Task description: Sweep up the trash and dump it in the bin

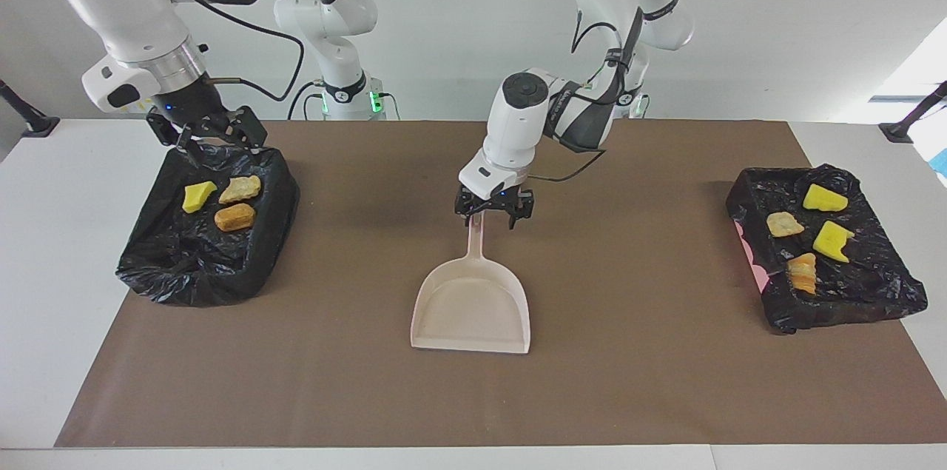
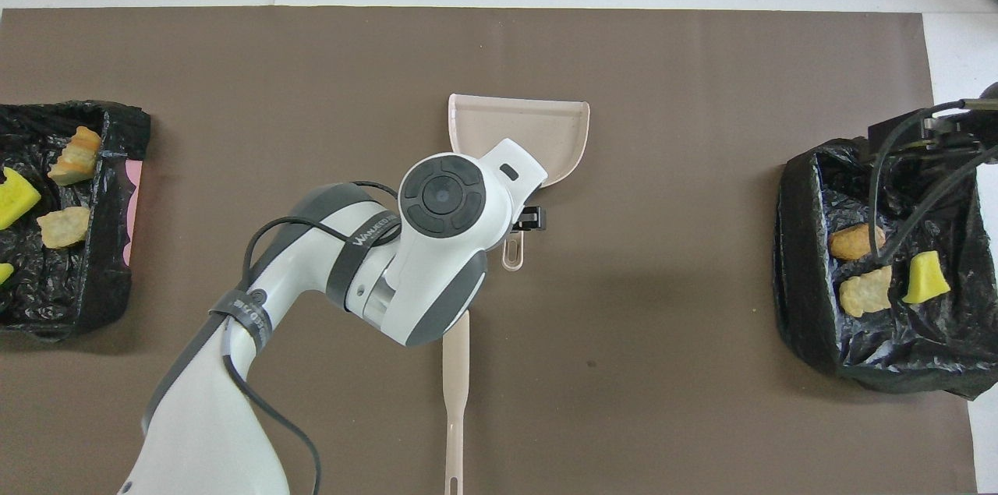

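Observation:
The beige dustpan lies flat and empty on the brown mat, handle toward the robots. My left gripper hovers open just over the handle's end, touching nothing. Trash sits in two black-lined bins. The bin at the right arm's end holds a yellow wedge and two pastry pieces. The bin at the left arm's end holds several bits, among them a yellow wedge. My right gripper hangs open over its bin.
A beige brush handle lies on the mat nearer to the robots than the dustpan; its head is partly hidden under the left arm. The brown mat covers most of the white table.

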Available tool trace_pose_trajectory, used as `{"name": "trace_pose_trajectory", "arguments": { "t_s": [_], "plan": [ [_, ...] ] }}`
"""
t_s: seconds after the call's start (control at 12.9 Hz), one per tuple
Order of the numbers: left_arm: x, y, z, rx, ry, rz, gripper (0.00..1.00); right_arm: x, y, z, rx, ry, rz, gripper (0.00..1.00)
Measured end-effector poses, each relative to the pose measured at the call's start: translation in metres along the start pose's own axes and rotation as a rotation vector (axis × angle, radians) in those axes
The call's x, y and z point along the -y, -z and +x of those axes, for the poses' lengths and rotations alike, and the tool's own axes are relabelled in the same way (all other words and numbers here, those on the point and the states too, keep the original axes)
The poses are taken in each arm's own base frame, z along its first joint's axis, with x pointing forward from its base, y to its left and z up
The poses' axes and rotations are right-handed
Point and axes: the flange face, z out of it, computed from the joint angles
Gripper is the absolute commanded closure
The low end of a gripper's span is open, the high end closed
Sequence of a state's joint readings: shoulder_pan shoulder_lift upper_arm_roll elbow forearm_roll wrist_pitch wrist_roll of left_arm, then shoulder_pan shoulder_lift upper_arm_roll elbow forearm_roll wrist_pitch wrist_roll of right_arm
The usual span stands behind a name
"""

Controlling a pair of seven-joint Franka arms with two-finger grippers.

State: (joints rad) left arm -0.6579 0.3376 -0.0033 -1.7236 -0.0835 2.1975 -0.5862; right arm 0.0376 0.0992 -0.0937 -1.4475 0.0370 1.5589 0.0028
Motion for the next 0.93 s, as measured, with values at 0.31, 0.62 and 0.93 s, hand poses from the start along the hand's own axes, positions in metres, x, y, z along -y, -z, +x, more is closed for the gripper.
{"name": "trace_pose_trajectory", "arguments": {
  "t_s": [0.31, 0.62, 0.93],
  "plan": [
    [0.064, 0.045, 0.033, -0.011, 0.103, 0.01, 0.0, 0.002, 0.023, -0.008, -0.012, 0.056, 0.0, 0.0],
    [0.139, 0.085, 0.053, 0.011, 0.111, 0.034, 0.0, 0.002, 0.024, -0.009, -0.012, 0.056, 0.0, 0.0],
    [0.223, 0.121, 0.061, 0.047, 0.065, 0.053, 0.0, 0.002, 0.024, -0.009, -0.012, 0.056, 0.0, 0.0]
  ]
}}
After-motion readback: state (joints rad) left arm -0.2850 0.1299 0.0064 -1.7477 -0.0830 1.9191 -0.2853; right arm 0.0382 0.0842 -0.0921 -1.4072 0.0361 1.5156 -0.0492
